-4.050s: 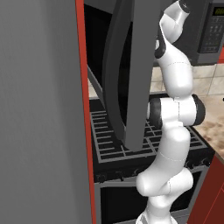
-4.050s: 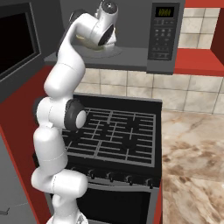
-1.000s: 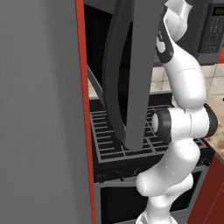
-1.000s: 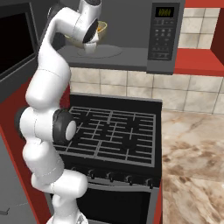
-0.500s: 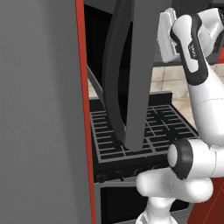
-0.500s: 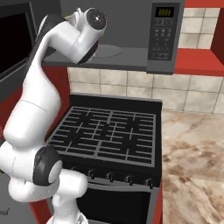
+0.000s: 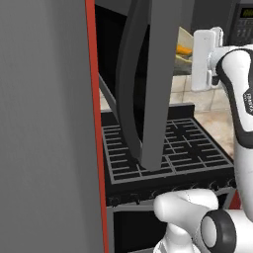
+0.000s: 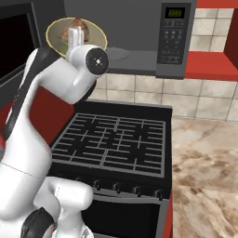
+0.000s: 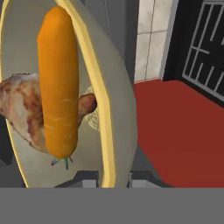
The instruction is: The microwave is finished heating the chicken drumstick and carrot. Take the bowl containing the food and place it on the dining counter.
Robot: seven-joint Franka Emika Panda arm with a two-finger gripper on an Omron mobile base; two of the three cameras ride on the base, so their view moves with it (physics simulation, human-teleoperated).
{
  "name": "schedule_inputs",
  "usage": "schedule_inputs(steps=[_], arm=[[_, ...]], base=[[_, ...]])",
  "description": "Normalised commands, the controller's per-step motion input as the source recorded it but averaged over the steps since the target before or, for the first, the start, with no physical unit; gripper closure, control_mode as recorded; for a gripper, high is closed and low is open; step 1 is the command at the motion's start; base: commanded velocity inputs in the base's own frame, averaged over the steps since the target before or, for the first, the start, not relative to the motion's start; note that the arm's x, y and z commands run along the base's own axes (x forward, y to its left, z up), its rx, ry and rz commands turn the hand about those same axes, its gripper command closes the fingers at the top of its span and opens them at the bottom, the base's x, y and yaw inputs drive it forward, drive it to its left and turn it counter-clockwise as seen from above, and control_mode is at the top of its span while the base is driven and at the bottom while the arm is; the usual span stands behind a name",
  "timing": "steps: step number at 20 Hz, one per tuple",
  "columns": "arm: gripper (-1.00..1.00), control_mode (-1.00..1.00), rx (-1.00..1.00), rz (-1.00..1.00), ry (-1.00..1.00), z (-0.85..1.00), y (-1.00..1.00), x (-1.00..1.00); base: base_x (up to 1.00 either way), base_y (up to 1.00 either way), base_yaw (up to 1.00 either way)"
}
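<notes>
No text, label or brand can be read anywhere except the FRANKA name on the robot arm. The microwave (image 8: 139,42) carries a small green-lit display (image 8: 175,12) at the top of its button panel (image 8: 173,39), but its characters and the button markings are too blurred to make out.

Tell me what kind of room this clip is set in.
A rendered home kitchen, apparently: a grated stovetop with knobs, a microwave mounted above it with its door open, tiled backsplash and a marble counter beside the stove.
</notes>
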Motion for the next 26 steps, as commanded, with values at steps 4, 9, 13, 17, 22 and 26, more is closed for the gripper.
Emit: schedule_inputs(steps=[4, 9, 13, 17, 22, 26], arm=[[1.0, -1.0, 0.01, 0.0, 0.26, 0.0, -0.09, -1.0], [1.0, -1.0, -0.05, 0.0, 0.3, -0.47, -0.2, -1.0], [1.0, -1.0, -0.04, 0.0, 0.23, -0.98, -0.71, -1.0], [1.0, -1.0, 0.0, 0.0, 0.0, -0.49, -0.89, -0.84], [1.0, -1.0, 0.0, -0.04, 0.01, 0.0, -0.02, 0.0], [1.0, -1.0, 0.0, 0.0, 0.0, 0.0, 0.0, 0.0]], base=[[0.0, 0.0, 0.0], [0.0, 0.0, 0.0], [0.0, 0.0, 0.0], [0.0, 0.0, 0.0], [0.0, 0.0, 0.0], [0.0, 0.0, 0.0]])
